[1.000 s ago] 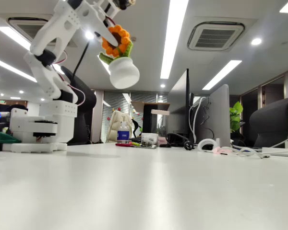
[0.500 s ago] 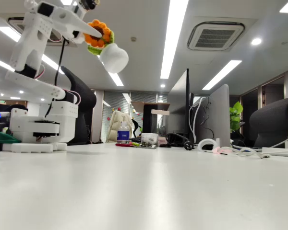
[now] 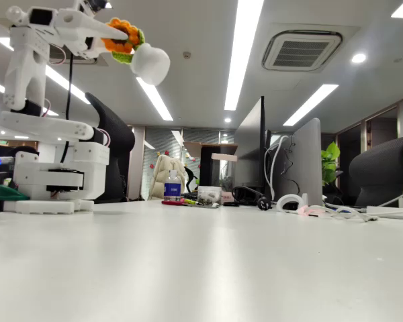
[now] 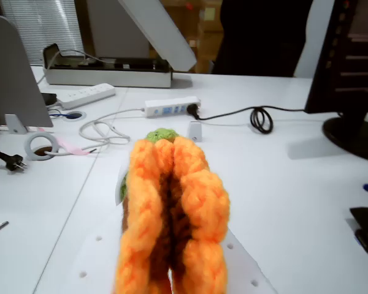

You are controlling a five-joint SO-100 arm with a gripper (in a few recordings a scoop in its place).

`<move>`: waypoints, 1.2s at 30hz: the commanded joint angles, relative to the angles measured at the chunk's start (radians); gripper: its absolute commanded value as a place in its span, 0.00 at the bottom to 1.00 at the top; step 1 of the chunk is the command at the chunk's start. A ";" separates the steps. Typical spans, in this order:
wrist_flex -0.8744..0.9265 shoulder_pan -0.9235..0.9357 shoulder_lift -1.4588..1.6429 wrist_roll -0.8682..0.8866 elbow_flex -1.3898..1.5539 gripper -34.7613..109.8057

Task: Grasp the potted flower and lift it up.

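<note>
In the fixed view the potted flower point(image 3: 148, 62) hangs high above the table at the upper left, tipped so its glossy white pot points right and slightly down. My white gripper point(image 3: 118, 37) is shut on the orange crocheted bloom and green yarn leaves. In the wrist view the squeezed orange flower point(image 4: 172, 214) stands close to the lens between white fingers point(image 4: 244, 271), with a green leaf point(image 4: 161, 135) peeking over its top. The pot is mostly hidden behind the bloom there.
The arm's base point(image 3: 50, 184) stands at the table's left. Far back sit a water bottle point(image 3: 172, 184), monitors point(image 3: 302, 161), cables and a real leafy plant point(image 3: 330, 161). Below the wrist lie power strips point(image 4: 172, 108), a coiled cable point(image 4: 260, 119) and a monitor foot point(image 4: 352, 131).
The arm has folded back, carrying the potted flower higher and to the left. The pot has tipped further toward horizontal. The grip has stayed shut.
</note>
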 commanded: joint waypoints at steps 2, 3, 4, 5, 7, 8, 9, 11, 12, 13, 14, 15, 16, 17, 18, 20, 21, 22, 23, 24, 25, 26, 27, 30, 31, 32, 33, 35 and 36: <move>-0.017 -0.043 0.018 -0.020 -0.061 0.24; -0.015 -0.046 0.026 -0.020 -0.064 0.24; -0.012 -0.049 0.034 -0.020 -0.069 0.24; -0.005 -0.054 0.043 -0.021 -0.075 0.24; 0.014 -0.057 0.061 -0.021 -0.080 0.24; 0.020 -0.060 0.080 -0.021 -0.072 0.24; 0.025 -0.063 0.100 -0.021 -0.060 0.24; 0.054 -0.063 0.117 -0.021 -0.060 0.24; 0.064 -0.063 0.124 -0.021 -0.057 0.24; 0.067 -0.061 0.138 -0.021 -0.044 0.24; 0.057 -0.060 0.167 -0.021 -0.014 0.24; 0.041 -0.058 0.204 -0.021 0.025 0.24; 0.029 -0.058 0.241 -0.021 0.063 0.24; 0.023 -0.055 0.278 -0.021 0.097 0.24; 0.026 -0.051 0.304 -0.021 0.118 0.24; 0.057 -0.040 0.314 -0.020 0.121 0.24; 0.064 -0.034 0.314 -0.018 0.120 0.24; 0.066 -0.026 0.314 -0.014 0.123 0.24; 0.066 -0.018 0.314 -0.011 0.126 0.24; 0.064 -0.015 0.314 -0.008 0.129 0.24; 0.064 -0.011 0.314 -0.006 0.130 0.24; 0.064 -0.005 0.316 -0.003 0.133 0.24; 0.066 0.005 0.316 0.000 0.135 0.24; 0.069 0.031 0.316 0.011 0.147 0.24; 0.064 0.038 0.318 0.014 0.155 0.24; 0.057 0.044 0.318 0.014 0.166 0.24; 0.048 0.048 0.318 0.014 0.176 0.24; 0.018 0.051 0.318 0.014 0.201 0.24; 0.005 0.051 0.318 0.014 0.213 0.24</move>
